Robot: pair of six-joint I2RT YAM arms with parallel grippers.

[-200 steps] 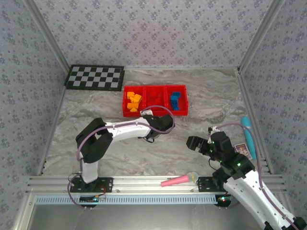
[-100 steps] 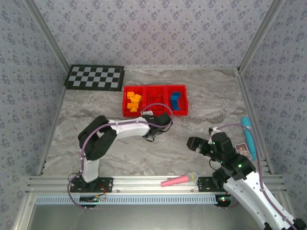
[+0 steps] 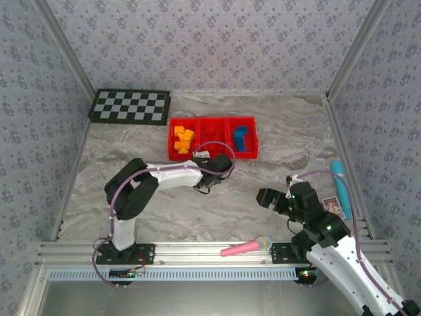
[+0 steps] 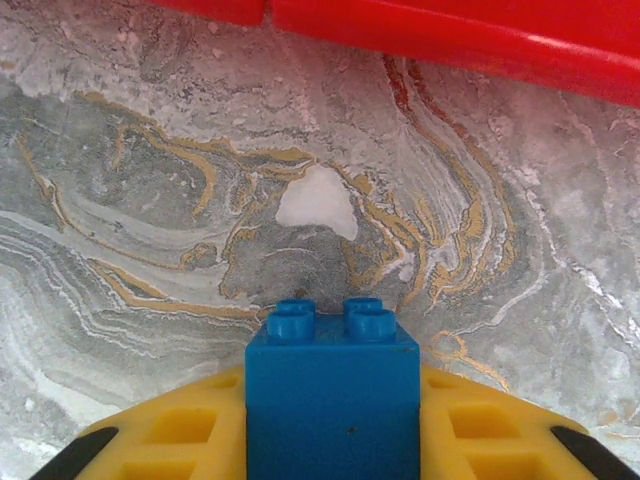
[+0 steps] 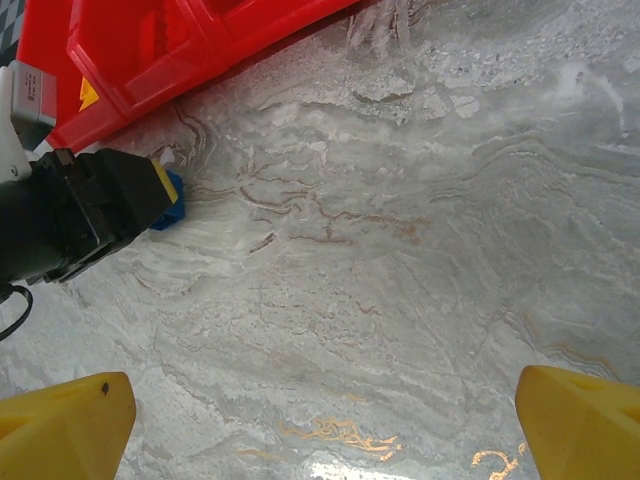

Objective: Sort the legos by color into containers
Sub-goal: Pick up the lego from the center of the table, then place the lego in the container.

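- Since a second ago, the left gripper [image 3: 220,164] has drawn slightly nearer the red tray [image 3: 248,157]. The right gripper [image 3: 266,197] has hardly shifted.
- Top view: the left gripper sits just beside the tray's near wall, below the middle compartment. Orange legos [image 3: 183,139] lie in the left compartment and blue legos [image 3: 240,138] in the right. The middle one is red on red and hard to read. Bare marbled table [image 3: 263,164] lies open between the two grippers. A pink toy [image 3: 247,247] rests at the near edge.
- Left wrist view: yellow fingers [image 4: 490,430] clamp a blue lego [image 4: 332,400], its studs pointing towards the tray. The tray's wall runs along the top edge, with bare table between.
- Right wrist view: the right gripper's fingers [image 5: 65,412] stand wide apart, holding nothing, over open table. The left gripper with its blue lego shows at the left edge, near the tray's corner.
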